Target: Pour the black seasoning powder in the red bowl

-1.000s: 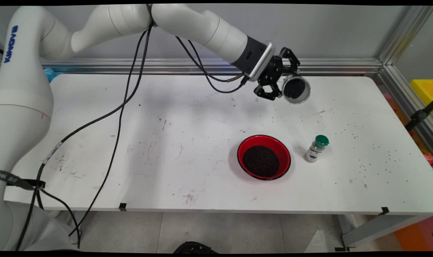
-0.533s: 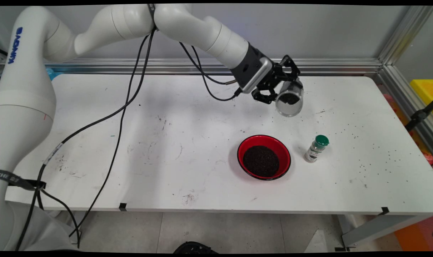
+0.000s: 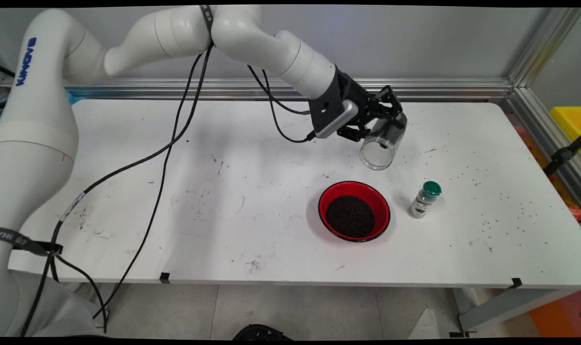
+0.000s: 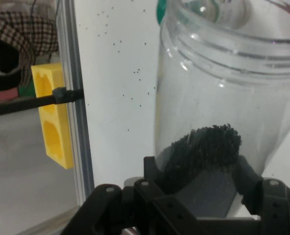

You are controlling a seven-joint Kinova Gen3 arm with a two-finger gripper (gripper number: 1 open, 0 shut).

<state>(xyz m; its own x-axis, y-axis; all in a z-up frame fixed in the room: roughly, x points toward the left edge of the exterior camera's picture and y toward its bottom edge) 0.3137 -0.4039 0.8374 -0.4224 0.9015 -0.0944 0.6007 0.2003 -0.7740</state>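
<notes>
My black gripper point(image 3: 385, 118) is shut on a clear plastic jar point(image 3: 382, 142), held in the air over the table's far right part. The jar tilts with its open mouth toward the near side and downward. In the hand view the jar point(image 4: 228, 98) fills the frame between the fingers point(image 4: 157, 171), with a small heap of dark grains point(image 4: 204, 149) lying at its base end. A red bowl point(image 3: 380, 197) with dark grains point(image 3: 350, 216) in it stands on the table below and nearer than the jar.
A small shaker with a green cap point(image 3: 424, 199) stands upright just right of the bowl. Loose dark grains dot the table point(image 3: 501, 211) at the right. Black cables point(image 3: 170, 139) hang from the arm at the left. A yellow block point(image 4: 52, 112) lies beyond the table edge.
The gripper has come lower and nearer with the jar, and has turned it so the mouth now tips downward toward the bowl side.
</notes>
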